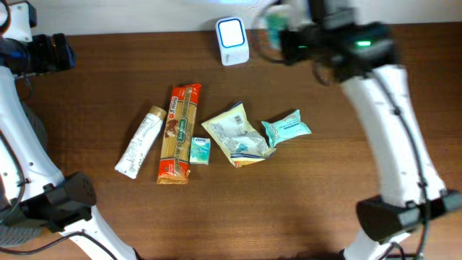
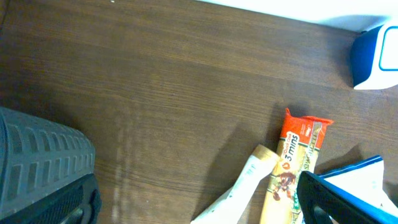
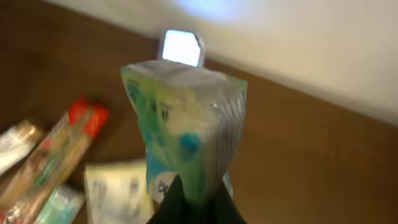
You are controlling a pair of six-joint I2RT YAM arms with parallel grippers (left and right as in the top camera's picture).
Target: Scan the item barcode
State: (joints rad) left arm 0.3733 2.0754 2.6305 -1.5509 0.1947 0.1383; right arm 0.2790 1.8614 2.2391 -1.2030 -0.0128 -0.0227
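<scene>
**Operator:** Right gripper (image 3: 194, 200), clamped on the bottom edge of a green packet (image 3: 186, 118), swings it fast through the air, to the right of the scanner (image 3: 181, 48). I judge that I'm carrying the packet away from it to let go.

**Desk:** And your other arm?

**Operator:** My left gripper (image 1: 52, 52) hangs wide open and empty, well left of the scanner, out of the way of the spaghetti pack (image 1: 179, 133) lying below it.

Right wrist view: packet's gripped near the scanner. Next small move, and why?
Probably open the right gripper to release the packet away from the scanner: the right gripper is shut on it, swinging it clear to the right of the scanner.
</scene>
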